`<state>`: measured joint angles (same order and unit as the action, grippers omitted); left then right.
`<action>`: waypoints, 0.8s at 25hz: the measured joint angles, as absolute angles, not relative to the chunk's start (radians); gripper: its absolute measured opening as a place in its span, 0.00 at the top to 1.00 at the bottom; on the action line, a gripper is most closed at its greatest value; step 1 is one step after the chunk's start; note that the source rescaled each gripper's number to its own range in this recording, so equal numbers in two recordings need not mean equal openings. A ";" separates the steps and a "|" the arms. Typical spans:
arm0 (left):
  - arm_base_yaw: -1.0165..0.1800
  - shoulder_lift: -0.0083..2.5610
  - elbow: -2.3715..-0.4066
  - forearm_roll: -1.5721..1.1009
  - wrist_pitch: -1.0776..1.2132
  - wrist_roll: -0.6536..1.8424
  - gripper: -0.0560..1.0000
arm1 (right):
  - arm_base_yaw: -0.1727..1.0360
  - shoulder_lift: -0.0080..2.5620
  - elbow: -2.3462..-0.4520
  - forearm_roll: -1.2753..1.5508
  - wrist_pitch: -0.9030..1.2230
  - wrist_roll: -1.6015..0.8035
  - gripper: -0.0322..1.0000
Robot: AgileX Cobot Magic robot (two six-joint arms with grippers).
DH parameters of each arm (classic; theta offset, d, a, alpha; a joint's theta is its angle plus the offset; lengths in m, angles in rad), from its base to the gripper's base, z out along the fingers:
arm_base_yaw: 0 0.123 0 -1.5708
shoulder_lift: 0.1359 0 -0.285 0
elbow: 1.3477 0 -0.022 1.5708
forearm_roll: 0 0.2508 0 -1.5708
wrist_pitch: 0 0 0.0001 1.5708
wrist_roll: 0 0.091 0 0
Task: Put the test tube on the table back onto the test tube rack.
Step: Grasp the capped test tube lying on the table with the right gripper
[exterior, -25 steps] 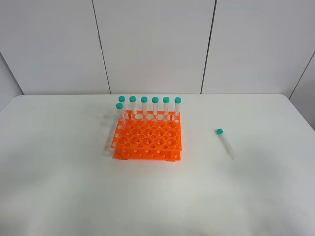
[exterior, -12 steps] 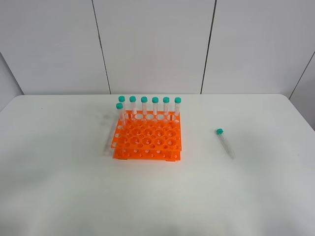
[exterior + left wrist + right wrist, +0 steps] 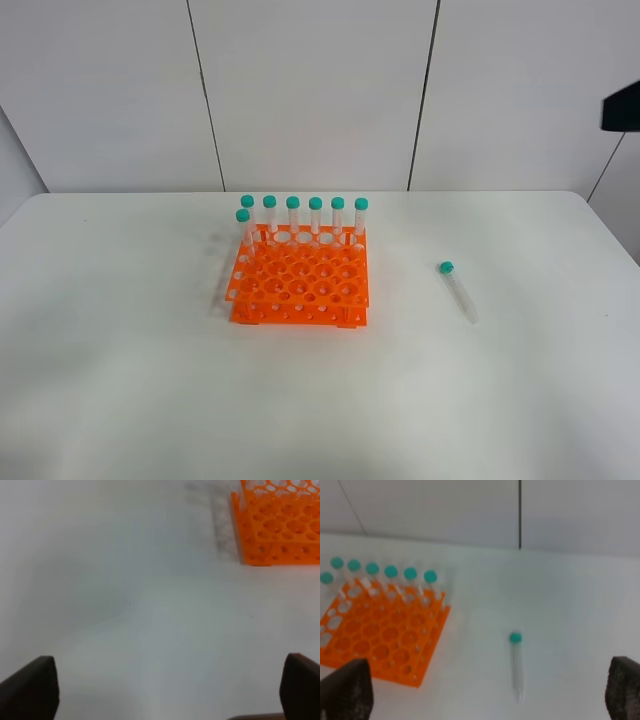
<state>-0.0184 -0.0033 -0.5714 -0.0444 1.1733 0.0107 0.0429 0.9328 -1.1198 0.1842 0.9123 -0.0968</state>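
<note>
The test tube [image 3: 459,291] lies flat on the white table [image 3: 150,400], to the right of the rack, its teal cap pointing away from the front edge. The right wrist view also shows this test tube [image 3: 517,667], ahead of my right gripper [image 3: 485,689], whose dark fingertips [image 3: 345,690] stand wide apart with nothing between them. The orange test tube rack [image 3: 300,285] stands mid-table with several capped tubes [image 3: 304,215] upright along its back row. My left gripper [image 3: 165,687] is open over bare table, with the rack [image 3: 280,525] ahead of it and to one side.
A dark piece of the right arm [image 3: 621,108] shows at the right edge of the high view, well above the table. White wall panels stand behind the table's far edge. The rack's front rows of holes [image 3: 375,640] hold no tubes.
A dark piece of the right arm has come into the high view at its upper right edge. The test tube and the rack have not moved.
</note>
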 joint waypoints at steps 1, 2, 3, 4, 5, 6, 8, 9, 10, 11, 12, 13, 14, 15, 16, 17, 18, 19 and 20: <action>-0.018 -0.003 -0.571 -0.044 1.173 0.011 0.00 | 0.043 1.000 -1.161 0.195 0.935 -0.104 0.00; -0.018 -0.003 -0.571 -0.044 1.173 0.011 0.00 | 0.043 1.067 -1.201 0.210 0.955 -0.120 0.00; -0.018 -0.003 -0.571 -0.044 1.173 0.011 0.00 | 0.043 1.129 -1.238 0.230 0.969 -0.137 0.00; -0.018 -0.003 -0.571 -0.044 1.173 0.011 0.00 | 0.043 1.178 -1.268 0.246 0.978 -0.159 0.00; -0.018 -0.003 -0.571 -0.044 1.173 0.011 0.00 | 0.043 1.233 -1.301 0.263 0.983 -0.180 0.00; -0.018 -0.003 -0.571 -0.044 1.173 0.011 0.00 | 0.043 1.284 -1.334 0.277 0.985 -0.193 0.00; -0.018 -0.003 -0.571 -0.044 1.173 0.011 0.00 | 0.043 1.370 -1.388 0.288 0.987 -0.207 0.00; -0.018 -0.003 -0.571 -0.044 1.173 0.011 0.00 | 0.043 1.415 -1.412 0.288 0.988 -0.212 0.00; -0.018 -0.003 -0.571 -0.044 1.173 0.011 0.00 | 0.043 1.457 -1.433 0.285 0.992 -0.213 0.00; -0.018 -0.003 -0.571 -0.044 1.173 0.011 0.00 | 0.043 1.490 -1.447 0.280 0.992 -0.213 0.00; -0.018 -0.003 -0.571 -0.044 1.173 0.011 0.00 | 0.043 1.529 -1.460 0.274 0.993 -0.213 0.00; -0.018 -0.003 -0.571 -0.044 1.173 0.011 0.00 | 0.043 1.565 -1.468 0.262 0.993 -0.213 0.00; -0.018 -0.003 -0.571 -0.044 1.173 0.011 0.00 | 0.043 1.599 -1.471 0.247 0.992 -0.213 0.00; -0.018 -0.003 -0.571 -0.044 1.173 0.011 0.00 | 0.043 1.627 -1.472 0.233 0.992 -0.212 0.00; -0.018 -0.003 -0.571 -0.044 1.173 0.011 0.00 | 0.043 1.660 -1.472 0.218 0.992 -0.211 0.00; -0.018 -0.003 -0.571 -0.044 1.173 0.011 0.00 | 0.043 1.692 -1.472 0.208 0.992 -0.209 0.00; -0.018 -0.003 -0.571 -0.044 1.173 0.011 0.00 | 0.044 1.719 -1.472 0.198 0.993 -0.205 0.00; -0.018 -0.003 -0.571 -0.044 1.173 0.011 0.00 | 0.045 1.751 -1.472 0.196 0.995 -0.202 0.00; -0.018 -0.003 -0.571 -0.044 1.173 0.011 0.00 | 0.045 1.781 -1.472 0.195 0.997 -0.198 0.00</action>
